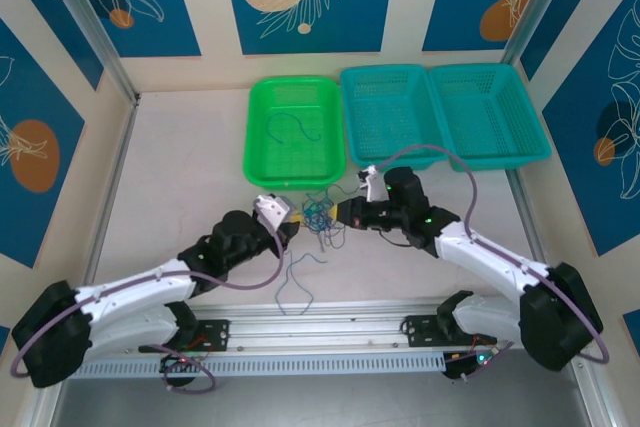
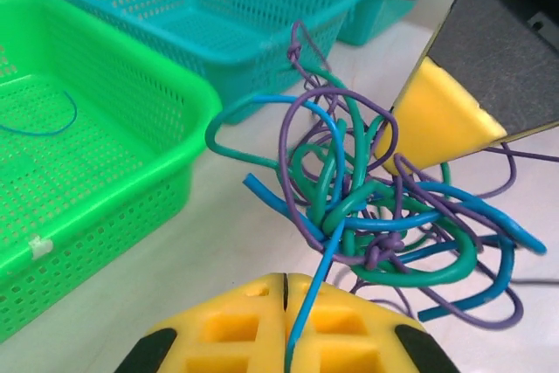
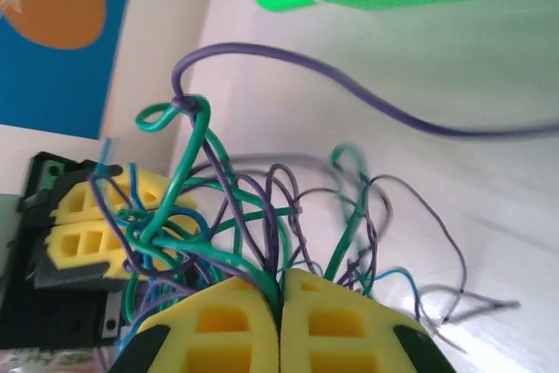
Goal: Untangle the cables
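The cables [image 1: 318,214] form a clump of thin blue, green and purple strands, held well above the table between my two grippers. My left gripper [image 1: 291,220] is shut on a blue strand [image 2: 307,299] that runs up from its yellow fingertips [image 2: 253,321] into the knot [image 2: 371,216]. From the other side, my right gripper [image 1: 341,214] is shut on green and purple strands [image 3: 262,272] at the clump's edge. The right wrist view shows the left gripper's yellow fingers [image 3: 92,224] behind the tangle. Loose strand ends [image 1: 300,282] trail down onto the table.
A green basket [image 1: 262,162] stands behind the clump with one blue strand [image 1: 296,125] lying in it. Two teal baskets [image 1: 352,107] [image 1: 532,122] stand to its right. An aluminium rail [image 1: 320,322] runs along the near edge.
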Tool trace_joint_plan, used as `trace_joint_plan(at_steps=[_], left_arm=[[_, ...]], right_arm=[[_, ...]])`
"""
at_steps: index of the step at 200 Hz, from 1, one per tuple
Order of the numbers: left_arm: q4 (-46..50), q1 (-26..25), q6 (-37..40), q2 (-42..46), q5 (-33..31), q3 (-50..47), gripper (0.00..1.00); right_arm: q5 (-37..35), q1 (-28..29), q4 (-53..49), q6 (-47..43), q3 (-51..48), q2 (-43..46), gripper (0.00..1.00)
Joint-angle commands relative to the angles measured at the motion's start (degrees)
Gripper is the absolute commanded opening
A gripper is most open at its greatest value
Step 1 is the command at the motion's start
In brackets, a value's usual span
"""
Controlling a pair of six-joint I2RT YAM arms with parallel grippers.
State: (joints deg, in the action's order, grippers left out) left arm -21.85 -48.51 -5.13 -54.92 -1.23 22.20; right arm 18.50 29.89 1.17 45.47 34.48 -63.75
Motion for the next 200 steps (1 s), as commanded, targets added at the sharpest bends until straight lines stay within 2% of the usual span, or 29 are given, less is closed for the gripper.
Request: trace_joint_plan(at_steps=[1,19,41,68,81,86,98,105,111,120,131,151,164,179,200], left_arm=[[7.90,7.67,-6.01,10.49,-8.59,-3.17,0.00],[11.02,10.22,-6.02,14.29,-7.63,-3.78,0.00],[12.38,12.01,-6.36,15.34,-5.96,-4.15,0.00],[9.10,12.40,-7.50,13.16,-2.48,-5.01,0.00],[6.56,12.38,-7.45,11.66,0.24,-5.27,0.00],[5.27,12.43,-7.45,10.94,1.82,-5.32,0.00],[1.87,12.38,-7.20,8.84,6.37,-5.33,0.00],[0.25,12.37,-7.18,7.23,8.86,-4.96,0.00],[-0.42,12.36,-7.18,5.77,10.35,-4.45,0.00],[-0.93,12.31,-7.20,3.69,11.75,-3.52,0.00],[-1.51,12.08,-7.17,1.46,12.85,-2.72,0.00],[-2.06,11.73,-6.85,-1.83,15.71,-1.47,0.00],[-2.78,11.05,-6.29,-3.54,16.84,-0.80,0.00],[-4.21,10.01,-5.72,-4.69,17.05,-0.57,0.00],[-5.45,8.81,-4.88,-5.50,17.27,-0.18,0.00]], right_arm=[[-25.61,-15.15,-20.89,4.72,-5.00,3.34,0.00],[-27.00,-19.89,-24.66,5.27,-5.48,6.71,0.00],[-25.50,-24.51,-26.34,4.85,-6.29,10.00,0.00],[-24.19,-25.23,-27.87,3.79,-6.06,12.99,0.00],[-18.91,-24.63,-24.48,0.91,-6.75,14.96,0.00],[-15.49,-23.75,-22.49,-0.19,-7.10,15.51,0.01],[-9.81,-20.02,-18.37,-1.76,-7.84,15.88,0.14],[-8.95,-16.85,-17.03,-2.71,-7.70,15.34,0.33],[-10.14,-13.93,-18.00,-3.71,-6.70,14.66,0.49],[-14.85,-9.83,-21.95,-4.64,-4.15,13.67,0.67],[-19.15,-6.50,-25.05,-5.70,-1.44,13.81,0.76],[-19.67,-2.30,-23.70,-7.97,0.93,15.99,0.82],[-19.90,1.51,-22.62,-9.83,3.13,15.75,0.82],[-19.35,5.67,-21.85,-11.47,6.22,12.75,0.79],[-13.72,8.40,-17.14,-9.21,8.51,6.43,0.75]])
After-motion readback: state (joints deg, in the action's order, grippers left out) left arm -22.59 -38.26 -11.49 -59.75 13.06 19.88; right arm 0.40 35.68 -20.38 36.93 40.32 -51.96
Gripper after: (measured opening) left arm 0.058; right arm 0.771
